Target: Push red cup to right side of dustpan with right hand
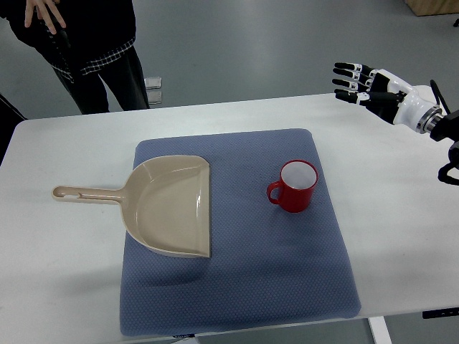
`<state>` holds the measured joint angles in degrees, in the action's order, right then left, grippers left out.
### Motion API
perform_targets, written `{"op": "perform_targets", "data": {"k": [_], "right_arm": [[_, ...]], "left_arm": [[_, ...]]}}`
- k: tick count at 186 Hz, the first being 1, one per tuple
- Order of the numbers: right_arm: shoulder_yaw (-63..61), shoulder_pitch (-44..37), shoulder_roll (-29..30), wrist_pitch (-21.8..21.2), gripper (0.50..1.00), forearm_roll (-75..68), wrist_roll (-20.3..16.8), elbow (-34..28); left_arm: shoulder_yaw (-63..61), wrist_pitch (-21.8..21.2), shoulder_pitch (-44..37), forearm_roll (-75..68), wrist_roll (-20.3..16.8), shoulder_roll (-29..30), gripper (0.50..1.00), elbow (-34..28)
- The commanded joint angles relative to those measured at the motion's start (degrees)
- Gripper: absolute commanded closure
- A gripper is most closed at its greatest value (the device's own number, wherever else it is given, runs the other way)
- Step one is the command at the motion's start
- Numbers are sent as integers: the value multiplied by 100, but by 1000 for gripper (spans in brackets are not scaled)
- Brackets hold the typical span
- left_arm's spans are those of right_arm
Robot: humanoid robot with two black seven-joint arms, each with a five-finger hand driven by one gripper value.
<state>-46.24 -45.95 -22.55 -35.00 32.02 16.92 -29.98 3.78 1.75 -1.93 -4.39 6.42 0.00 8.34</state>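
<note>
- Red cup (295,188) is sitting upright on the blue mat (237,287), right of centre, its handle pointing left toward the dustpan (172,204).
- My right hand (362,86) is hovering at the far right, above the white table (401,215), fingers spread and holding nothing.
- From my hand, the cup is lying nearer and to the left, well apart; nothing is sitting between us.
- My left hand is not showing anywhere, so the right one is the only one in reach, which is suiting the task.
- Dustpan is lying on the mat's left part, its long axis running left to right: handle sticking off the mat to the left, straight open mouth facing right, toward the cup.
- Cup is already sitting right of the pan's mouth with a bare strip of mat between them, so I am judging the push left to be short.
- To push it leftward I am needing to bring my hand down on the cup's right side; bare mat and table there are giving room.
- Mat's right edge is running near the cup; the table's near edge is well apart from it.
- Risk as I am reading it: a high push tipping the cup on the soft mat.
- A person (86,50) is standing at the far left, beyond the table, away from my path.
</note>
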Motion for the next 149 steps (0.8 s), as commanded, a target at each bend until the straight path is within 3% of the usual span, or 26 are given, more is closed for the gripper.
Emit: {"op": "perform_targets", "data": {"k": [1, 56, 149], "right_arm": [[63, 24, 31, 19, 572, 208, 233, -8], [212, 51, -74, 0, 572, 595, 602, -34], [230, 376, -408, 0, 572, 955, 1586, -69]], "left_arm": [[0, 1, 0, 0, 0, 0, 500, 1], [0, 1, 0, 0, 0, 0, 500, 1], [0, 1, 0, 0, 0, 0, 500, 1]]}}
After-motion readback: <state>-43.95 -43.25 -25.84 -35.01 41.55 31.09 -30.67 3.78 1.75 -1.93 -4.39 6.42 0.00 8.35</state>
